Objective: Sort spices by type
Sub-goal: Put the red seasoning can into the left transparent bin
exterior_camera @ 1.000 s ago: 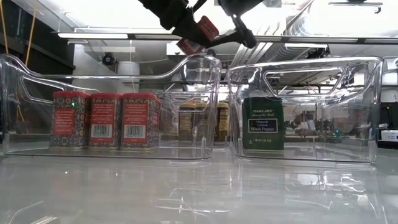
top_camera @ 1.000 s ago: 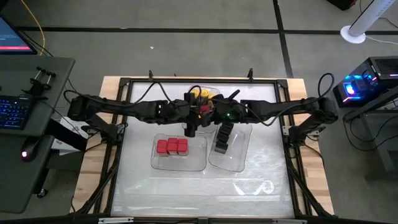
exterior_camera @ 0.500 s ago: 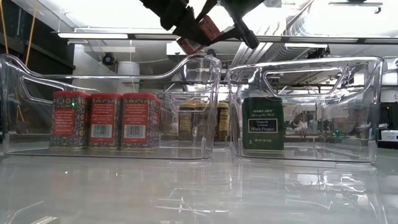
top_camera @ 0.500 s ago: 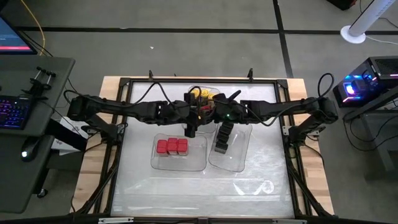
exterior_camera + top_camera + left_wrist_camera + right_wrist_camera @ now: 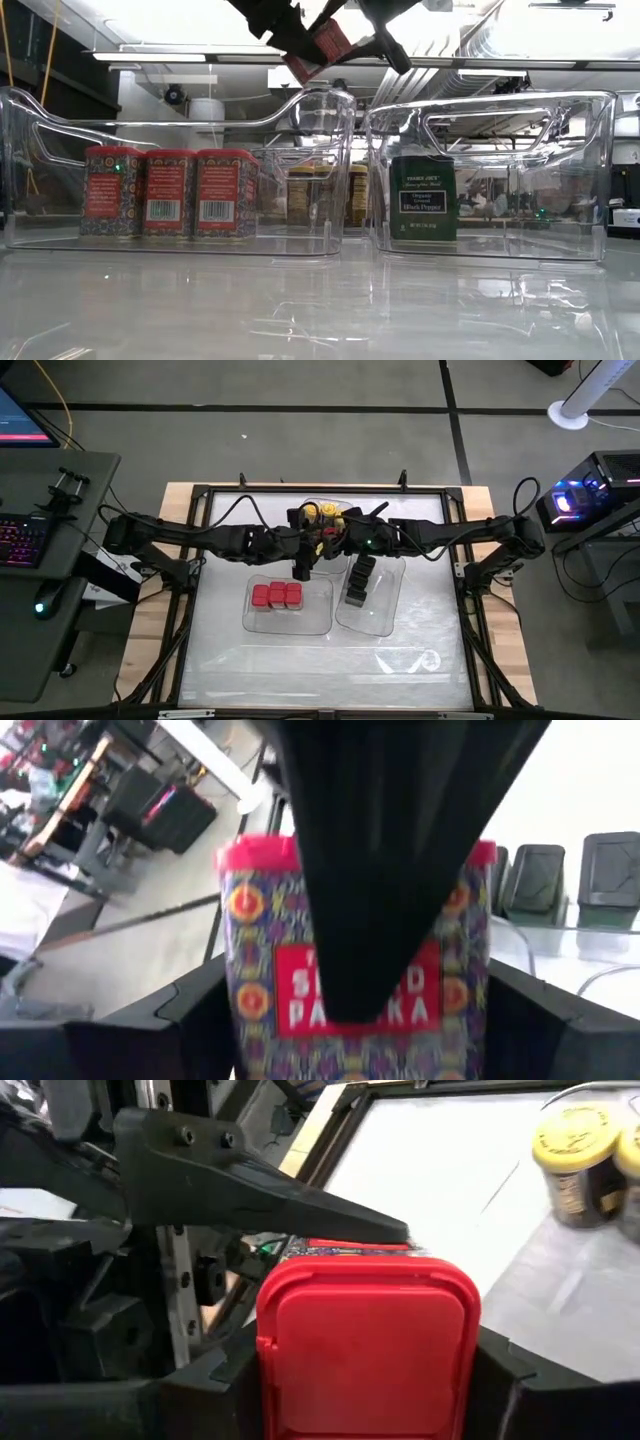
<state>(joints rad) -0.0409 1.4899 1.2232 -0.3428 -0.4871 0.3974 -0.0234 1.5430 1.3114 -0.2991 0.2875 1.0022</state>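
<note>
A red spice tin (image 5: pixel 318 45) with a patterned label hangs high above the trays, tilted. My left gripper (image 5: pixel 285 30) comes at it from the table's left and my right gripper (image 5: pixel 365 40) from the right, both shut on it. Six red tins (image 5: pixel 276 596) stand in the left clear tray (image 5: pixel 315 622). Dark tins (image 5: pixel 357 582) stand in the right clear tray (image 5: pixel 385 615). Yellow-lidded jars (image 5: pixel 328 513) stand in a far tray. My left gripper pinches the red tin's two narrow sides (image 5: pixel 238 1020) between its fingers (image 5: pixel 190 1030), below the lid, with the label facing the wrist. The tin is lifted clear of everything. My right gripper holds the tin at its lid end (image 5: pixel 370 1350), one finger (image 5: pixel 385 870) lying down the labelled front face. Its fingers (image 5: pixel 200 1390) run along the tin from the lid, which faces this wrist. The far-side contact is hidden by the tin.
The two clear trays stand side by side mid-table, their tall walls and handles (image 5: pixel 300 100) just below the grippers. The far tray with the jars (image 5: pixel 575 1150) lies behind. The near half of the white table top (image 5: pixel 320 660) is bare.
My right gripper's fingers have shut onto the red tin that my left gripper holds. The tin stays high above the trays.
</note>
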